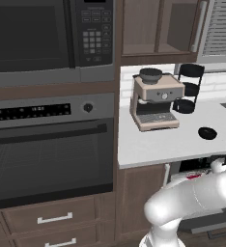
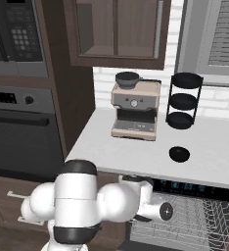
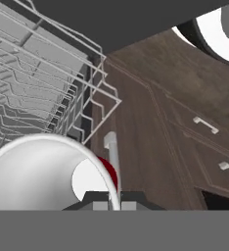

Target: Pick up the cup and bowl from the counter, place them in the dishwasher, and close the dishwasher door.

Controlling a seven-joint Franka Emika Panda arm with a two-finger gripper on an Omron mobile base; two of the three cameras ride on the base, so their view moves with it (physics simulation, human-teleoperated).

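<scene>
Pinching the pale rim of the small bright red cup point(image 3: 108, 172), the gripper point(image 3: 109, 203) is seen with its two dark finger tips drawn nearly together, the cup's thin wall clamped between them. In the hand view the cup's wide pale interior is turned toward the camera, with a sliver of red showing at its right edge. Just past the cup the grey wire rack point(image 3: 48, 88) of the dishwasher point(image 2: 194, 215) is seen pulled out, beside brown wood cabinet fronts point(image 3: 185, 137) with pale bar handles.

On the smooth light grey-white counter point(image 1: 153, 144) above, a small dark round bowl point(image 1: 207, 132) is left standing, well apart from the beige coffee machine point(image 1: 155, 101) and near the black three-tier stand point(image 1: 189, 87). A black glass-fronted oven point(image 1: 47, 159) is set to the left.
</scene>
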